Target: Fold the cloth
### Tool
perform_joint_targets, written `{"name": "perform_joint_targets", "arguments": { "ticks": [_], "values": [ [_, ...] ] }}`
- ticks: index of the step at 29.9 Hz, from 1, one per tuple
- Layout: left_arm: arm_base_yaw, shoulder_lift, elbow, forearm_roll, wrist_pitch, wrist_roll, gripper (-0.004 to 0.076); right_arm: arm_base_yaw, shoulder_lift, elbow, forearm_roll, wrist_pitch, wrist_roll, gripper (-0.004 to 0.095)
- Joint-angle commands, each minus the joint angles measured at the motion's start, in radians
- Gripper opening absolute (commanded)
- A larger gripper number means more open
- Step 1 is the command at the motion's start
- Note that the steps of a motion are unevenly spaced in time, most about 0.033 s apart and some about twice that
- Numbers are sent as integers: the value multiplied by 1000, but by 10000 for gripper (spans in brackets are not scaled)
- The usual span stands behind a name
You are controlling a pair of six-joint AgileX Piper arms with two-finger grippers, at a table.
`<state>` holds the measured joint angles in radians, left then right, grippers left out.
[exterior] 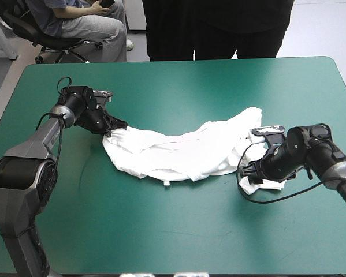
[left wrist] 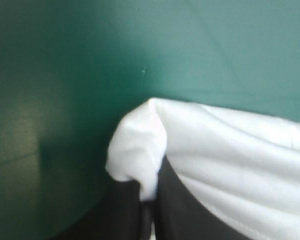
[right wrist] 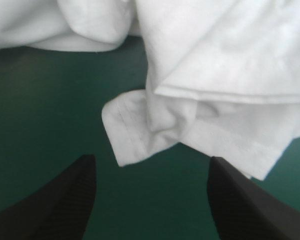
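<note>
Your left gripper [exterior: 110, 131] pinches the 9 o'clock end of the white T-shirt [exterior: 184, 151], sprawled in a curved band across the teal-green table [exterior: 178, 86]. Your right gripper [exterior: 249, 173] stands partly open at 4 o'clock, a hem corner just ahead.

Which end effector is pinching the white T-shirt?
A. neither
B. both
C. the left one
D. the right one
C: the left end effector is shut on a corner of the T-shirt, while the right end effector is open, with the cloth just ahead of it.

Crumpled T-shirt [exterior: 184, 153], left hand [exterior: 110, 133] seemingly gripping it
</note>
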<state>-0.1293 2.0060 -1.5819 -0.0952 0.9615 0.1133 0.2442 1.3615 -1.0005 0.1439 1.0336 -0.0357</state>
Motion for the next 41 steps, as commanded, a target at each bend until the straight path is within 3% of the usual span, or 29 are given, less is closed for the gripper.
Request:
{"name": "perform_joint_targets", "arguments": {
  "ticks": [1,10,15,17,20,21,31,41],
  "values": [
    [-1,-50,-21,-15,7,-3,-17,32,-28,11,-4,-116,36,610],
    [-1,-50,-21,-19,6,-3,-17,48,115,44,24,-164,36,608],
    [-1,-50,-21,-19,6,-3,-17,48,220,44,32,-112,21,570],
    [-1,-50,-21,-19,5,-3,-17,48,248,44,32,-100,11,439],
    [-1,-50,-21,-19,5,-3,-17,48,254,51,25,-100,8,50],
    [-1,-50,-21,-19,7,-3,-17,48,252,51,19,-100,10,-11],
    [9,-176,-21,-19,47,-3,-17,45,43,17,-103,-65,81,-17],
    [9,-454,-55,-14,108,-3,-17,45,-143,-354,-283,9,90,-17]
  ]
}}
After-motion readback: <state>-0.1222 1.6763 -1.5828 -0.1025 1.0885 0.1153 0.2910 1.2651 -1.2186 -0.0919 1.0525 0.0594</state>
